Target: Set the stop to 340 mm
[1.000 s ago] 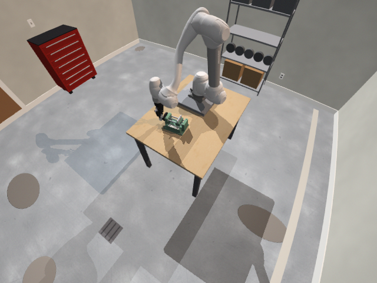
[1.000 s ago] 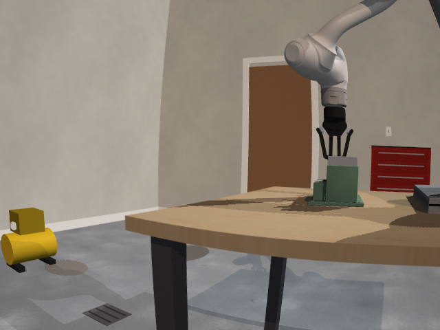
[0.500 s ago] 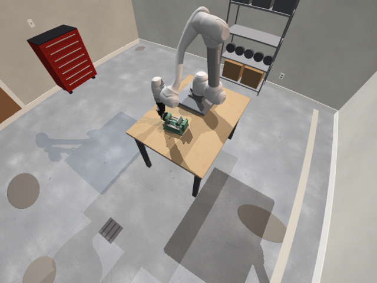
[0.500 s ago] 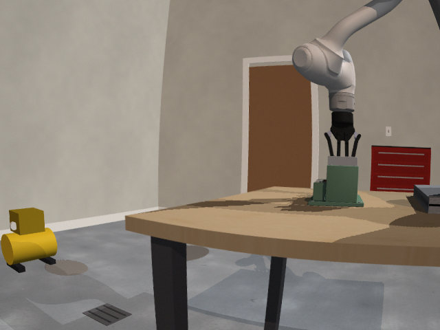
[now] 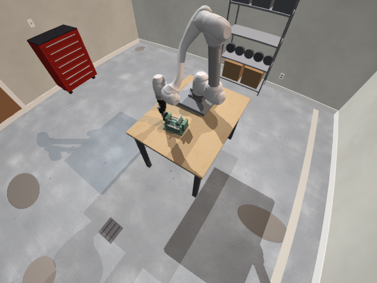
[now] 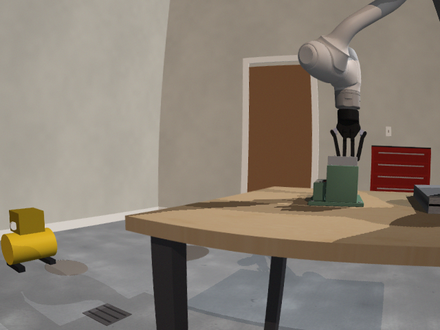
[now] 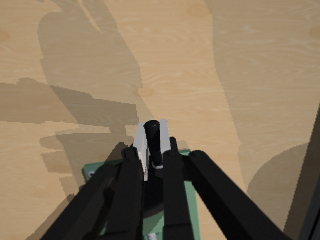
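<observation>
My tool (image 7: 152, 150) is clenched on the black crank knob (image 7: 152, 131) of the handwheel; in the wrist view the knob shows between the two pale pads (image 7: 141, 145), gripped on both sides. The fingers come straight down from above.

The stop fixture (image 5: 175, 123) is a green block on a flat green base. It stands on the table (image 5: 194, 152) near the edge on the tool-chest side, just in front of the arm's grey base plate (image 5: 194, 110). From the exterior view the tool descends behind the fixture's grey top cap (image 6: 342, 161), so the handwheel itself is hidden there. No scale reading is legible in any view; I cannot tell how near 340 mm the stop stands.

Handling, as judged:
- Knob: rigid, small, smooth, probably slippery. Best hold is squarely across it, as now, pads well down its length.
- Handwheel should turn on a fixed axis; I must follow its circle, not drag sideways.
- Fixture looks heavy and broad-based, unlikely to shift, though a skewed pull could slide it on the wood.

Containers: red tool chest (image 5: 62, 58), drawers closed, contents unseen. The shelf rack (image 5: 278, 45) carries two brown boxes (image 5: 242, 73), closed, and a row of dark round items (image 5: 248, 53).
</observation>
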Action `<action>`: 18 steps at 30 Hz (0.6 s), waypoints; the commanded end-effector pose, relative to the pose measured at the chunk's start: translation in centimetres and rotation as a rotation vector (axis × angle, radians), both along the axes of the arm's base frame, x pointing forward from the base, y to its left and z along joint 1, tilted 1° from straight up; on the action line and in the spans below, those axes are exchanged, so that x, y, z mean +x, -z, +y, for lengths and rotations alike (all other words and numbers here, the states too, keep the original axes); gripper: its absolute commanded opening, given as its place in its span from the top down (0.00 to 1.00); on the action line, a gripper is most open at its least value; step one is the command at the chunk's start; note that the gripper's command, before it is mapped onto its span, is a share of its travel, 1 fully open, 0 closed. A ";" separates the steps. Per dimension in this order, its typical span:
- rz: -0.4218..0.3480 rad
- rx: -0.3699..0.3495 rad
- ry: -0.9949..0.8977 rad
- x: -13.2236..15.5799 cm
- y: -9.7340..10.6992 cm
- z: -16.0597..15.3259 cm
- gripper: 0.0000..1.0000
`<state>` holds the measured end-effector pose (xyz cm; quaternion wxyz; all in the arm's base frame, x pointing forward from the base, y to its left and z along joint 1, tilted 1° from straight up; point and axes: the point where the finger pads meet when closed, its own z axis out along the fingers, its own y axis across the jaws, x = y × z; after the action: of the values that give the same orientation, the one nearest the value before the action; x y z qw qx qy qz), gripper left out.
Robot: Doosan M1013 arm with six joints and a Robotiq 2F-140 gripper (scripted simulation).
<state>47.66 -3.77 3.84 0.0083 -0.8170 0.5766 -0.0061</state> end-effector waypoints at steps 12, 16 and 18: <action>0.002 0.003 0.003 -0.8 -2.8 -0.2 0.96; 0.002 0.003 0.003 -0.6 -3.3 -0.1 0.96; 0.002 0.003 0.003 -0.3 -3.8 0.0 0.96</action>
<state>46.86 -4.06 6.74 0.0060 -0.8164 0.5774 -0.0025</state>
